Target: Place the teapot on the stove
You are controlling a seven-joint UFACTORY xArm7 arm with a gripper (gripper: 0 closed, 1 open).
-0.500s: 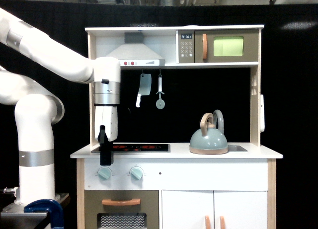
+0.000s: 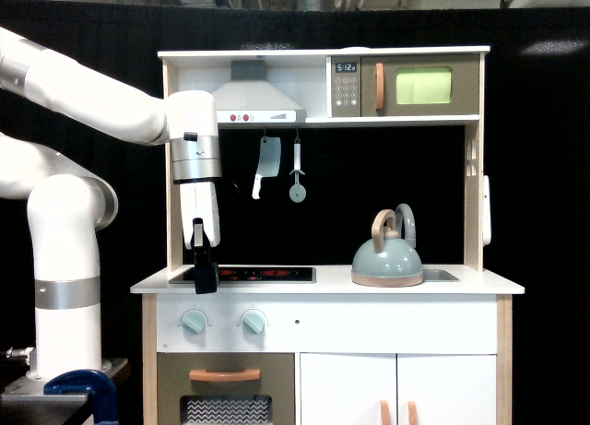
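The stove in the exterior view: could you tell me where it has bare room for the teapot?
The stove looks bare from the gripper at its left end across to its right edge. The teapot crowds the sink side, in front of the faucet.

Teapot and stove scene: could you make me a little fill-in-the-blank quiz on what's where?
1. The teapot sits over the ____, on the exterior view's right.
2. The stove has ____ ring marks.
3. The pincer hangs at the stove's ____ end in this view.
4. A toy cleaver hangs under the ____.

Missing words: sink; red; left; hood
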